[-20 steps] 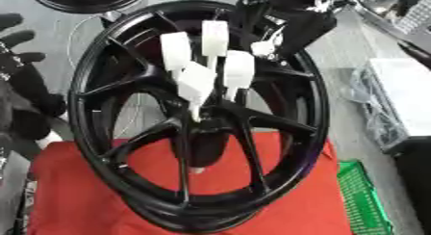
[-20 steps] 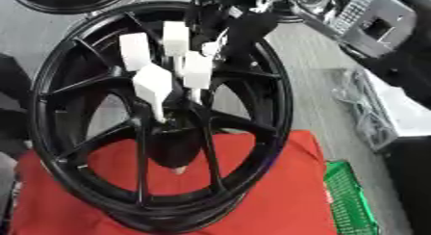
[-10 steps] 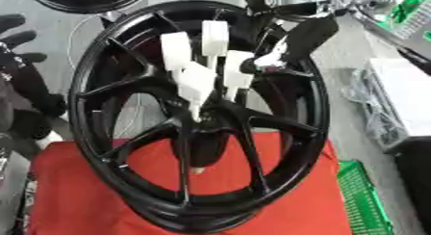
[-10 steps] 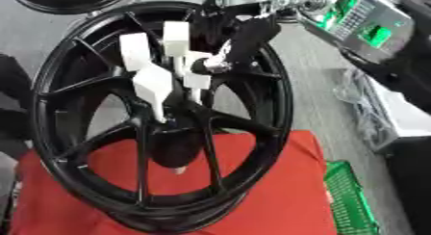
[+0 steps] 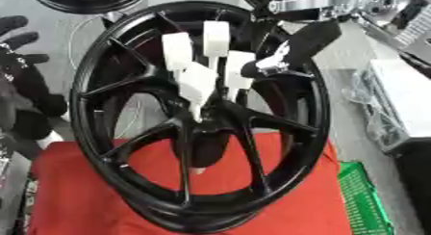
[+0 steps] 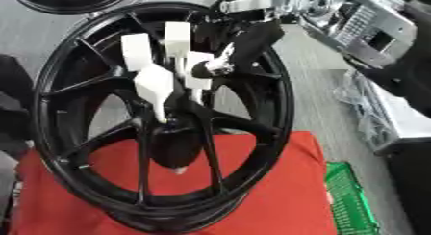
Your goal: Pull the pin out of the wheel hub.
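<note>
Now the wheel hub [image 5: 198,133] is seen standing on the red cloth [image 5: 76,190], white pins [image 5: 198,87] clustered at its centre; the right hand [image 5: 290,48] is held over one, fingers open.

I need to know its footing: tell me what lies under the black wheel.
Under the wheel a red cloth is spread, showing between the spokes and around the lower rim. The rim covers the spot where it bears on the cloth.
</note>
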